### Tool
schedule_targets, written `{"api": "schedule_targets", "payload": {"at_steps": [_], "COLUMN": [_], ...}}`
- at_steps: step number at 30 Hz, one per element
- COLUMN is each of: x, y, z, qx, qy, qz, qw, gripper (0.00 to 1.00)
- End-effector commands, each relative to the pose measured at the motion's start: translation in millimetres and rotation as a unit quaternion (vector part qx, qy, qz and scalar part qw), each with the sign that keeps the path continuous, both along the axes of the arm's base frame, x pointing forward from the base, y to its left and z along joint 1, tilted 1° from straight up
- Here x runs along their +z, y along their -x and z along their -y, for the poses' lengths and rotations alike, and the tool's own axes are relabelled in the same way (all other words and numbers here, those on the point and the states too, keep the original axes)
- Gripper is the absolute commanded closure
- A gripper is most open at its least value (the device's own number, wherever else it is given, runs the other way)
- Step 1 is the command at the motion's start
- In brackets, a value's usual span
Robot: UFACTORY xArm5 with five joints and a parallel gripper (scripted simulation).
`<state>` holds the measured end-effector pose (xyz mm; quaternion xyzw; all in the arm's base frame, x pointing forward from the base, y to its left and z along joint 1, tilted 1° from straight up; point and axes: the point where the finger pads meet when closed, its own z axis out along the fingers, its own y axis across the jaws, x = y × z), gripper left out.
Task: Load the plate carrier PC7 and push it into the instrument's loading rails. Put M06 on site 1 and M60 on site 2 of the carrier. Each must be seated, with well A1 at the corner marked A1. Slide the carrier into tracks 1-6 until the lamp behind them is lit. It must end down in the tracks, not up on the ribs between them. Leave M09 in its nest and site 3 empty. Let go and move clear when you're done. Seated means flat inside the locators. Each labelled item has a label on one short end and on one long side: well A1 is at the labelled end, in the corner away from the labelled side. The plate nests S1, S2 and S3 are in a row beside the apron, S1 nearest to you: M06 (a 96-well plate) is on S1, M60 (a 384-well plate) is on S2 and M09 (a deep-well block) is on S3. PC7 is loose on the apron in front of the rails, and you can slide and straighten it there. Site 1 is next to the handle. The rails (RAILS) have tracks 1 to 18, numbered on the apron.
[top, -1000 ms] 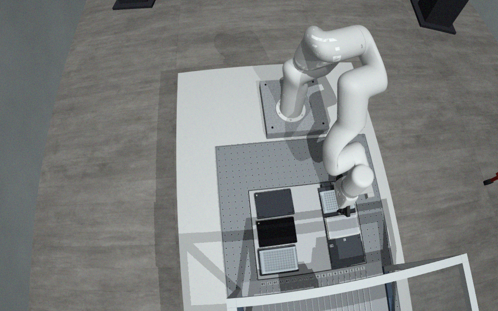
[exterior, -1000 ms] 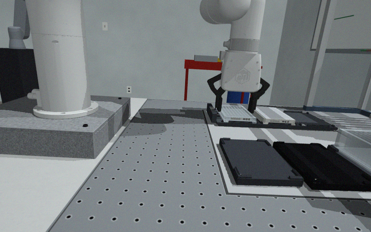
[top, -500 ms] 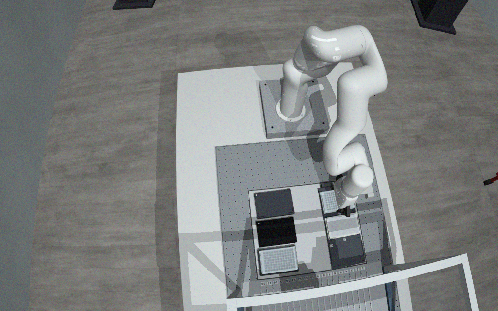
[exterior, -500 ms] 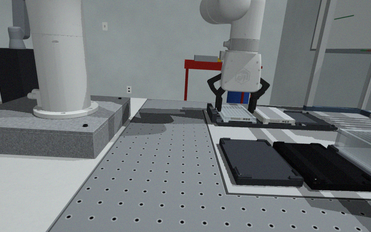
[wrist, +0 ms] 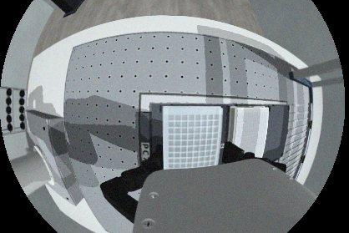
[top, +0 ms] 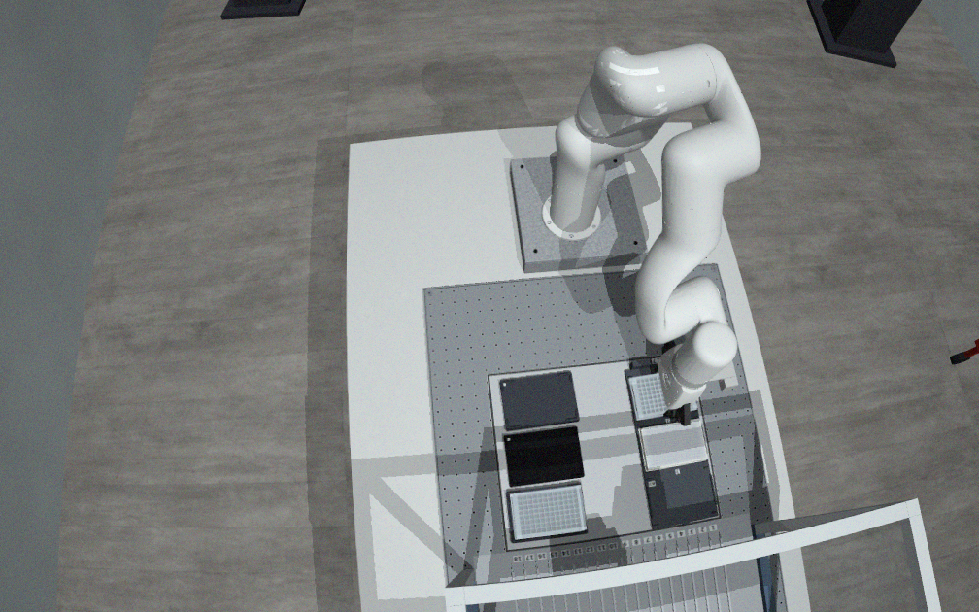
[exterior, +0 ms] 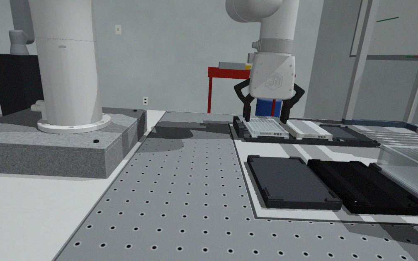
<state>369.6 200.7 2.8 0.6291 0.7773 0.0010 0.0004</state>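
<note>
The carrier PC7 looks like dark, matt plastic. On it, M06 looks like clear, shiny plastic, and M60 like smooth white plastic. Beside the carrier, the board with holes looks smooth and gray. Farther from the carrier, the arm is smooth, white and glossy, and its base block looks speckled, like rough stone.
</note>
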Motion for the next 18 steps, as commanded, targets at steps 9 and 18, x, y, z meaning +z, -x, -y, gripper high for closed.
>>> {"api": "schedule_targets", "payload": {"at_steps": [9,18], "x": [19.6,34.6], "y": [-0.9,-0.8], "z": [-0.7,-0.9], "qx": [0.000,0.000], "qy": [-0.001,-0.001], "qz": [0.001,0.001], "qw": [1.000,1.000], "gripper": [0.00,0.00]}}
